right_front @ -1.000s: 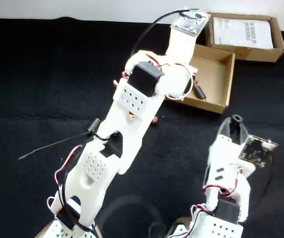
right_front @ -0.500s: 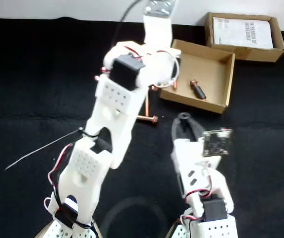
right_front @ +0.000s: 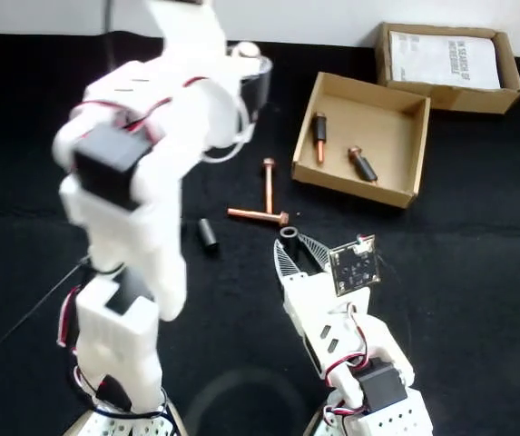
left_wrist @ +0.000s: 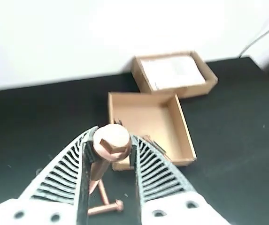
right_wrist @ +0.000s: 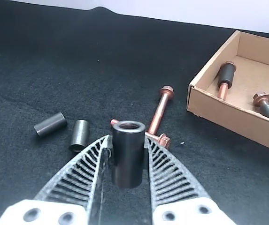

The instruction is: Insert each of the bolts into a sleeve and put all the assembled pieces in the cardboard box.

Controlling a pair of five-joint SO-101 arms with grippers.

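Over black table (right_front: 477, 272) — bolt (left_wrist: 111, 143) clamped in left gripper (left_wrist: 111, 137), sleeve (right_wrist: 128, 152) pinched in right gripper (right_wrist: 127, 139); best squared shaft-to-bore before pushing.

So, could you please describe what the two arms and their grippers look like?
The left arm and right arm are white plastic shells with black motor blocks and thin red, black and white wires at the joints. The right arm carries a small bare camera board. The left gripper and right gripper have pale, tapering fingers with a ribbed lattice.
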